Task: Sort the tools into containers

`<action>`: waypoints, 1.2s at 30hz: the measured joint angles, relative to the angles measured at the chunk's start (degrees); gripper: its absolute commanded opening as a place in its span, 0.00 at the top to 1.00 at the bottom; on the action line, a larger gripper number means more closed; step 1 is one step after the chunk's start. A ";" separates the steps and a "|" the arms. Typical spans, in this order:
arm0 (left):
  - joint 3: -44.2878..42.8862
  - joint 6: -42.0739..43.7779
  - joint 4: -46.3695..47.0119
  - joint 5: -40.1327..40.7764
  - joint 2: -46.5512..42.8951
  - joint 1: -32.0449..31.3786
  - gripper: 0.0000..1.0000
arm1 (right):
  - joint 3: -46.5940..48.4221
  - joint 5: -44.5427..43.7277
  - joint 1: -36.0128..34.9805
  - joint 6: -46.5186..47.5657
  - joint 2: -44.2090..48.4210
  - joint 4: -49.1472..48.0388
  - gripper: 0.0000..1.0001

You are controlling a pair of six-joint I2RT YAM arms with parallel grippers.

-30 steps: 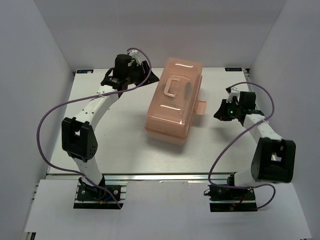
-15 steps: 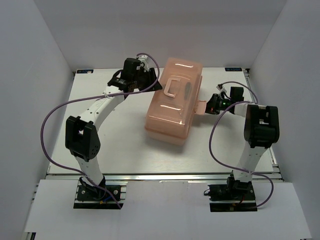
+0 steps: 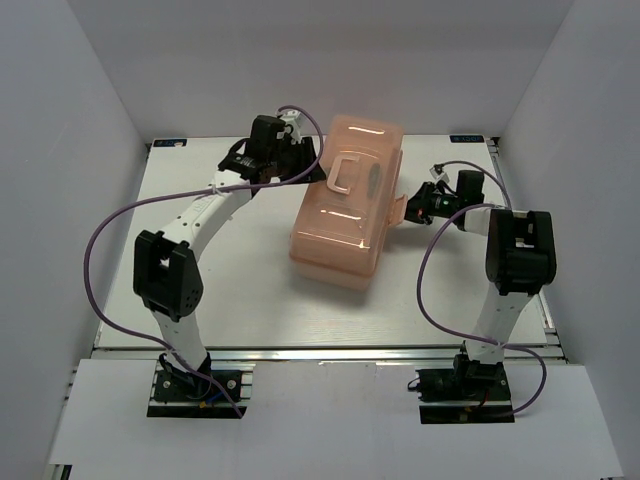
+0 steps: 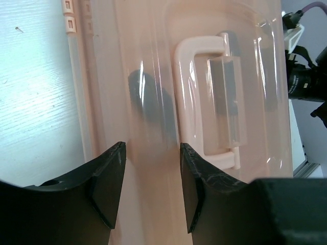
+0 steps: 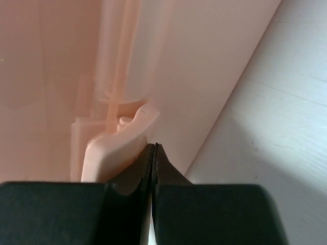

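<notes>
The salmon-pink toolbox (image 3: pixel 345 215) stands closed in the middle of the table, with its lid handle (image 3: pixel 347 172) on top and its latch (image 3: pixel 402 213) sticking out on the right side. The tools show only as dark blurred shapes (image 4: pixel 148 99) through the lid (image 4: pixel 127 41). My left gripper (image 3: pixel 310 160) is open over the lid's left edge, with its jaws (image 4: pixel 152 148) beside the handle (image 4: pixel 204 102). My right gripper (image 3: pixel 416 207) is shut, with its tips (image 5: pixel 154 146) against the underside of the latch (image 5: pixel 115 143).
White table (image 3: pixel 230 270) with white walls on three sides. The right arm's camera and cable (image 4: pixel 306 84) show past the toolbox in the left wrist view. Bare table (image 5: pixel 286 127) lies to the right of the box wall (image 5: pixel 204 61).
The right arm swung in from the table's right side to the latch. The left gripper moved down a little at the lid's edge. The toolbox has not moved.
</notes>
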State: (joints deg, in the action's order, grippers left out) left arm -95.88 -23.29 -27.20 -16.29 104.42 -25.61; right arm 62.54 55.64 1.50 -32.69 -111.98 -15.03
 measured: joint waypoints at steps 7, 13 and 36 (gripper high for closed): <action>-4.00 1.68 -2.23 0.68 2.64 -0.07 0.45 | 2.38 -0.85 -2.45 1.64 -3.61 3.50 1.00; -5.42 2.56 -3.23 1.38 3.45 -0.24 0.45 | 2.19 1.51 -2.34 -1.70 -4.31 -0.20 1.00; -6.19 4.39 -2.64 5.86 4.04 -0.37 0.46 | -9.75 13.94 -1.97 -41.86 -7.69 -46.36 1.00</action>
State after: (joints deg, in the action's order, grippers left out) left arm -102.06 -18.90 -29.85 -10.44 108.47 -25.98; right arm 52.80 69.58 -0.47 -74.54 -119.68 -61.39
